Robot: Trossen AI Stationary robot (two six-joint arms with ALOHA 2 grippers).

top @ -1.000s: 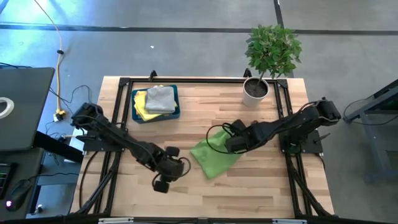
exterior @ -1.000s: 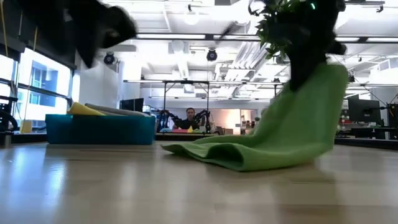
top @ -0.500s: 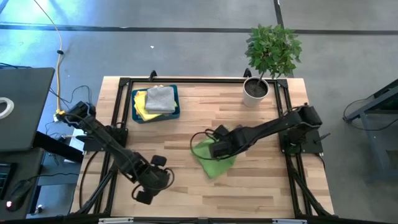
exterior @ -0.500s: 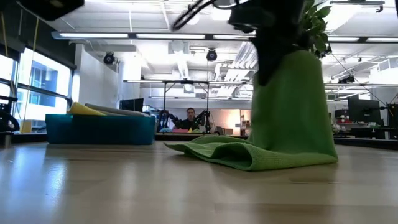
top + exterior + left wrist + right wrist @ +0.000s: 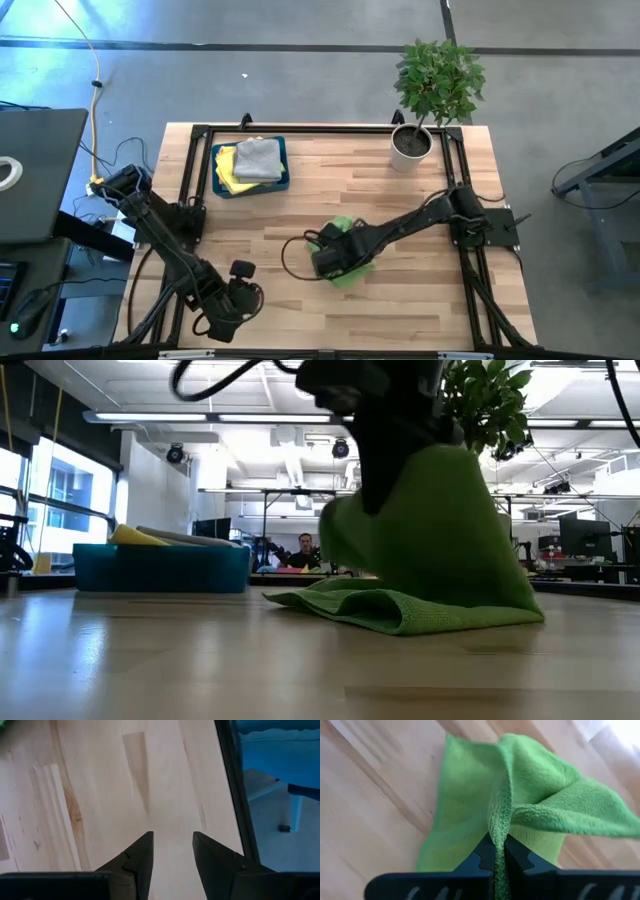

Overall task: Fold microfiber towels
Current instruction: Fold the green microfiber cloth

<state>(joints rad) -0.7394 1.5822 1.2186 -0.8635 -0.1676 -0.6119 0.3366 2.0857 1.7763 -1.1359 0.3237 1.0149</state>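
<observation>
Nubby green towel [image 5: 530, 795], tented folds

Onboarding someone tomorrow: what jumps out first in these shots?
The bright green towel at mid-table, one edge pinched in the shut right gripper and lifted over the part lying on the wood. Next, the teal tray at the table's far left holding a grey towel on a yellow one, and the potted plant at the far right. The left gripper hangs open near the front edge.
</observation>
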